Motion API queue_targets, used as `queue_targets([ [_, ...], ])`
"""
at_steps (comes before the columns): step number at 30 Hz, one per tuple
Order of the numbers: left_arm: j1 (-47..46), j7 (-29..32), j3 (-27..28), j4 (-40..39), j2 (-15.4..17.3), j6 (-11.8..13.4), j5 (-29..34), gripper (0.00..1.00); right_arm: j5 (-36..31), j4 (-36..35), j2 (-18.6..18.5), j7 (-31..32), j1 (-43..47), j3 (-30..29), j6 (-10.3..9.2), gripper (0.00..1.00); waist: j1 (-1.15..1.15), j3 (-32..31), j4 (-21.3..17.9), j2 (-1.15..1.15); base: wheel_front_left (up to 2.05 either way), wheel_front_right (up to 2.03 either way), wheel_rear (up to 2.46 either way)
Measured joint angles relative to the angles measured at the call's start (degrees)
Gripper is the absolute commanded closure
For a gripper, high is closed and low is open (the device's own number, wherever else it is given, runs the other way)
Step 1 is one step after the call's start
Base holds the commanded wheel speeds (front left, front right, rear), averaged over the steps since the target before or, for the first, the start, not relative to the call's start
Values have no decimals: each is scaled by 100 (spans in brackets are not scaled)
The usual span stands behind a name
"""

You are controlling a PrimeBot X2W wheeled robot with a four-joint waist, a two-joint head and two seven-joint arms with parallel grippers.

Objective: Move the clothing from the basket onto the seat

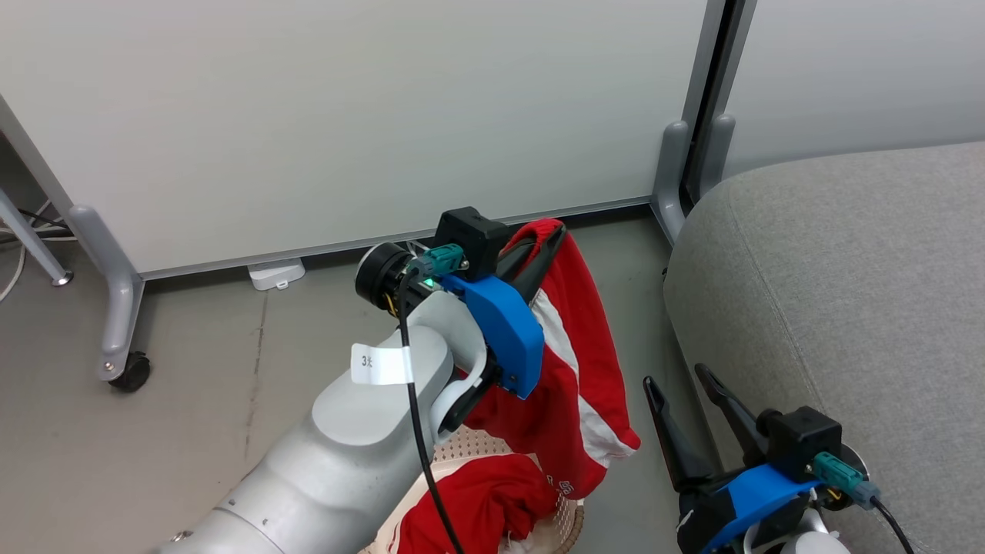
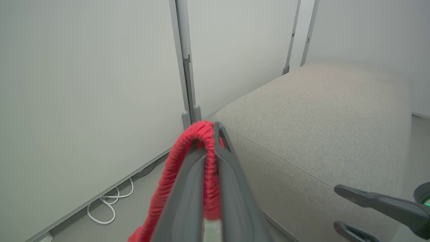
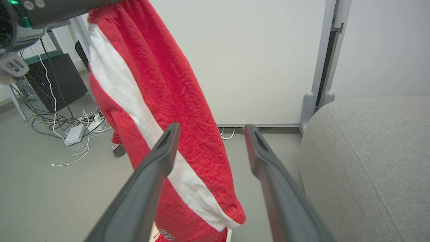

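Red terry cloth with a white stripe, the held garment (image 1: pixel 573 362) hangs from the left gripper (image 1: pixel 548 245), whose fingers are pinched together on the ribbed hem, above the basket (image 1: pixel 473 440). Its lower end seems just clear of the rim, though the arm hides part. The second garment (image 1: pixel 477 492) lies in the basket. The right gripper (image 1: pixel 677 377) stands spread wide, empty, beside the seat (image 1: pixel 846 269). This looks like the carry: next, close the right gripper on the hanging cloth and let go with the left. Around it are bare grey floor (image 1: pixel 192 400), white partition panels (image 1: pixel 346 115) and cables (image 3: pixel 67 124).
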Motion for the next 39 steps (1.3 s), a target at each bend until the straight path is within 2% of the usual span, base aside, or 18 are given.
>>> queue_targets([
  [4,-70,56,-223,-138,-2,124,-145,100,0,-20,0,36,22,57,1,0,0,9,-25,0,0,0,0],
  [12,-87,29,-475,-152,-1,148,-334,100,1,-22,0,52,22,166,0,0,0,7,-50,0,0,0,0],
  [20,-132,3,-704,-152,-1,190,-522,100,-41,140,1,121,-119,711,0,0,0,16,-58,0,0,0,0],
  [28,-214,-43,-928,-227,-1,232,-728,100,19,851,2,52,-697,1189,1,0,1,31,-16,0,0,0,0],
  [39,-343,-123,-1250,-312,-1,281,-985,100,531,2059,1,-423,-1593,1502,1,0,1,40,137,0,0,0,0],
])
